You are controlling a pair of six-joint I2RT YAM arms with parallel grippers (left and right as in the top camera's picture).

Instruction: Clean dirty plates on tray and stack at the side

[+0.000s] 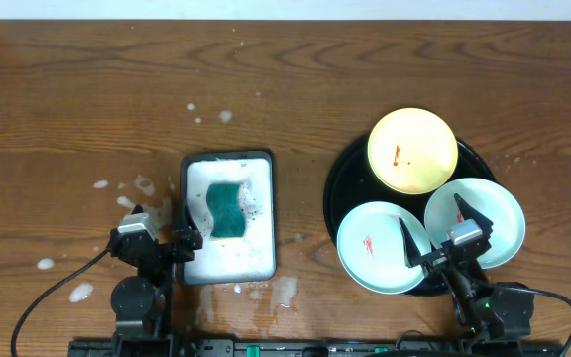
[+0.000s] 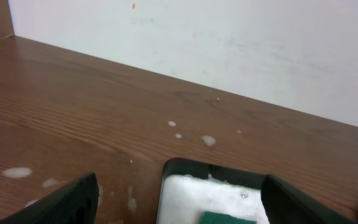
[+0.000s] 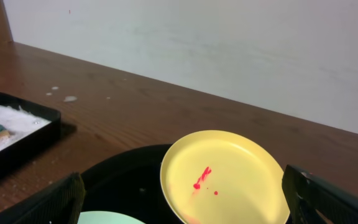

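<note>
A large round black tray point(image 1: 343, 174) sits at the right and holds three dirty plates. The pale yellow plate point(image 1: 412, 149) lies at its far side with red smears; it also shows in the right wrist view point(image 3: 229, 177). Two mint-green plates lie nearer, one left point(image 1: 375, 248) and one right point(image 1: 484, 213), each with a red smear. My right gripper point(image 1: 436, 233) is open and empty above the near edges of the green plates. My left gripper point(image 1: 159, 226) is open and empty at the left edge of the sponge tray.
A white, black-rimmed rectangular sponge tray point(image 1: 228, 159) full of foam holds a green sponge point(image 1: 227, 210) at centre left; it also shows in the left wrist view point(image 2: 185, 171). Foam spots point(image 1: 132, 188) dot the wooden table around it. A white wall stands behind the table.
</note>
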